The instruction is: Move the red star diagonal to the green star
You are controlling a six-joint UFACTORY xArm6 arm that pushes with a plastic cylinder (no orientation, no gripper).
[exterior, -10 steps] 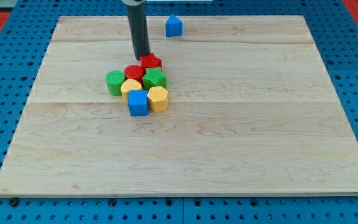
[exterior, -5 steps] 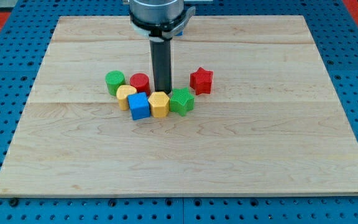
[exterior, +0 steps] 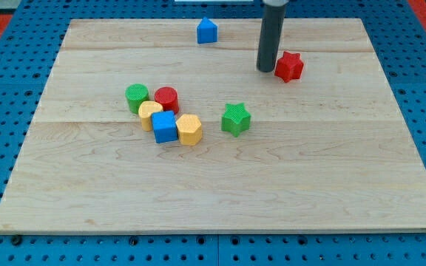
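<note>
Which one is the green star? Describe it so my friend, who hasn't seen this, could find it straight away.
Start at the wooden board and find the huddle of five blocks left of its middle. The green star sits alone just to the view's right of that huddle, apart from the yellow block at its edge. It is the only green piece with points; the green cylinder in the huddle is round.

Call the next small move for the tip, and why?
Probably back off and stop. My tip sits just left of the red star, which already lies up and to the right of the green star, apart from it. Further pushing would likely only widen the gap.
</note>
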